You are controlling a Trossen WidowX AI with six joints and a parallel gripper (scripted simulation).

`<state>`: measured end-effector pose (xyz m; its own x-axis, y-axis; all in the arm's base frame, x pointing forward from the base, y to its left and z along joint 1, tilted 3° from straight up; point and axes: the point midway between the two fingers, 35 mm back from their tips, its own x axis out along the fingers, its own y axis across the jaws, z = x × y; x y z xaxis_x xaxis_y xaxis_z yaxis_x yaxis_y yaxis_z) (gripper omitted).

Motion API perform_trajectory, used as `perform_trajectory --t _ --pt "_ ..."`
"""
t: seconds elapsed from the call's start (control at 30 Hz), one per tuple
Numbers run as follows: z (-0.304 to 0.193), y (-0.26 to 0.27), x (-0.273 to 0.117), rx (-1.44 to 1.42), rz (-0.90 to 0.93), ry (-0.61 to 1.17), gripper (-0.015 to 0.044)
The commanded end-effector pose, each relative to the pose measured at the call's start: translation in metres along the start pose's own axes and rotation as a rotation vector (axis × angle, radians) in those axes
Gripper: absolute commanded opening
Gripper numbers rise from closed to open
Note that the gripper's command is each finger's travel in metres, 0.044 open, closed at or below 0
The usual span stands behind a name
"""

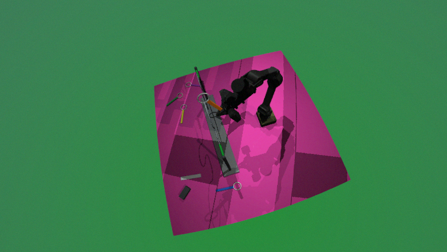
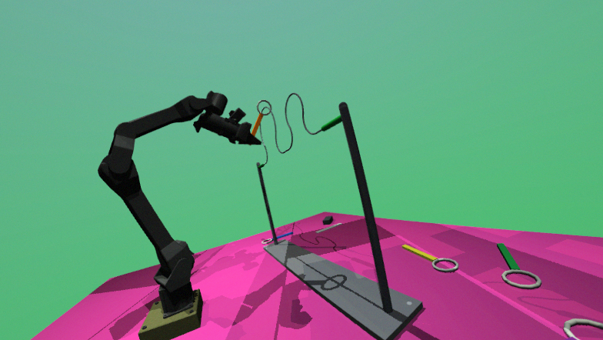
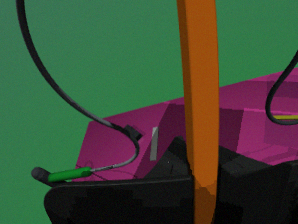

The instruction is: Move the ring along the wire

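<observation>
My gripper (image 1: 220, 112) (image 2: 254, 138) (image 3: 184, 143) is shut on the lower end of the orange handle (image 1: 214, 105) (image 2: 257, 124) (image 3: 202, 100). The handle slants up to the ring (image 1: 197, 99) (image 2: 257, 108), which is at the top of the wire bend nearest the far post. The thin grey wire (image 2: 282, 152) (image 3: 62, 93) appears to pass through the ring; the exact gap cannot be told. One green part (image 1: 221, 150) (image 2: 261, 165) (image 3: 69, 174) is at the far post (image 2: 266, 202); the other green part (image 1: 197, 72) (image 2: 331, 123) is at the near post (image 2: 363, 181). The ring is out of the wrist view.
The grey base (image 1: 231, 167) (image 2: 358, 281) carries both posts. Rings with yellow (image 1: 182, 116) (image 2: 418, 251), green (image 1: 173, 100) (image 2: 507, 256), blue (image 1: 224, 189) (image 2: 283, 235) and purple (image 1: 195, 85) handles lie around it. A dark block (image 1: 184, 192) and a pale bar (image 1: 190, 177) lie beyond.
</observation>
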<state>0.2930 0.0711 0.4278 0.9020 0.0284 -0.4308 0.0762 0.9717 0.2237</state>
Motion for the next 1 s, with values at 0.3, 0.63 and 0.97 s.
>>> perform_trajectory --t 0.3,0.63,0.97 --pt "0.002 -0.004 0.001 -0.138 -0.08 -0.002 -0.015" --pt "0.002 -0.008 0.001 -0.247 -0.142 -0.003 -0.015" --pt "0.003 -0.012 0.001 -0.355 -0.203 -0.005 -0.015"
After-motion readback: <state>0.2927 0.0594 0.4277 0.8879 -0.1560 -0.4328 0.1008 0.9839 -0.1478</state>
